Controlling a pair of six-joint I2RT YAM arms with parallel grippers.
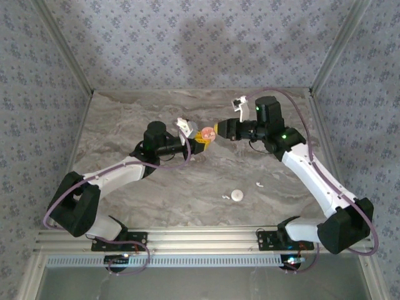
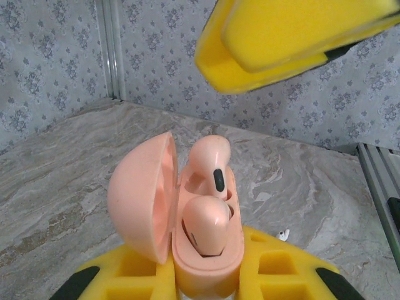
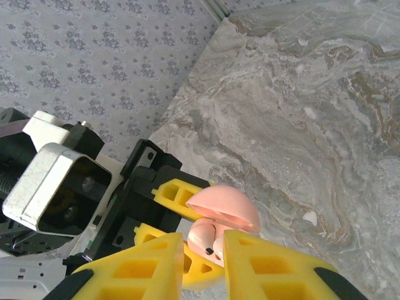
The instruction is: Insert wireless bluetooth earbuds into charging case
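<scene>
Earbuds (image 2: 209, 165) sit heads-outward in open charging case (image 2: 140, 200) clamped by left pincer (image 1: 199, 144), facing narrowly parted right pincer (image 3: 204, 256).

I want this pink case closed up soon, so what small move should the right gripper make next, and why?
Probably ease the right gripper down to press the far pink earbud into its socket. It seems to stand higher than the near earbud, which sits low, while the left gripper holds the open pink charging case steady.

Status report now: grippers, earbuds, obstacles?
Left gripper shut on open pink case. Right gripper close at its opening, jaws slightly apart, empty. One earbud seated, other earbud sticking up. Nothing between them.
</scene>
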